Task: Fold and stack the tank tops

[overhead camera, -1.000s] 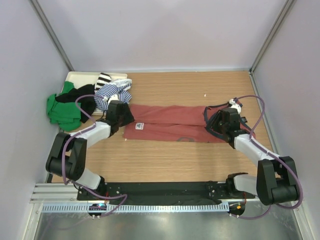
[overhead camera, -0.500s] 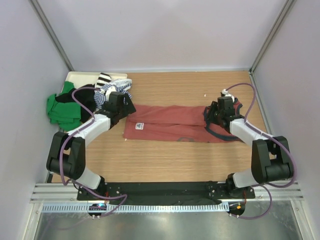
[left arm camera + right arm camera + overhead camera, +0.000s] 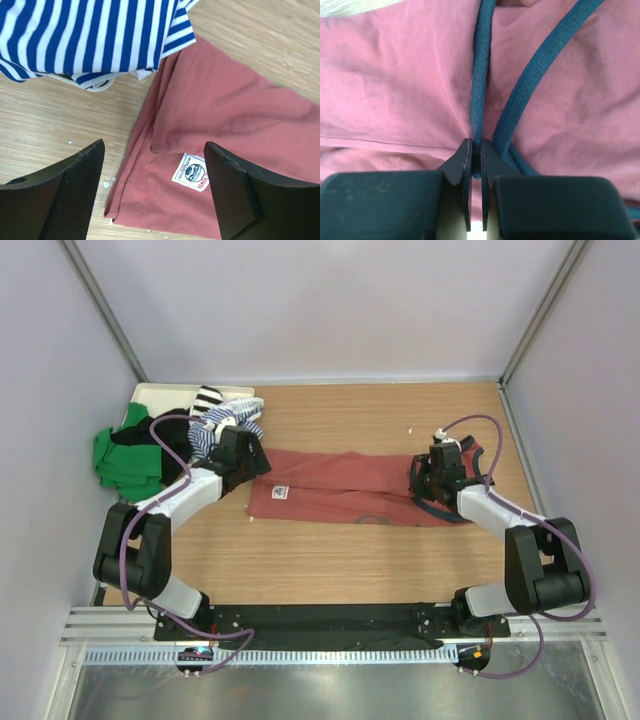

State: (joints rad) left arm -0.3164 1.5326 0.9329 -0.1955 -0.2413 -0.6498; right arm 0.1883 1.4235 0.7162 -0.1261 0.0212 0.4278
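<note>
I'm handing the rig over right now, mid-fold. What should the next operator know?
Left gripper: open, holding nothing, over the label end of the red tank top.
Right gripper: shut on that top's dark trim strap.
Red top lies lengthwise on the table and appears folded once.
Striped top and other tops are piled far left.
Done: nothing stacked.
Left: finish the red fold, then fold and stack the rest.
</note>
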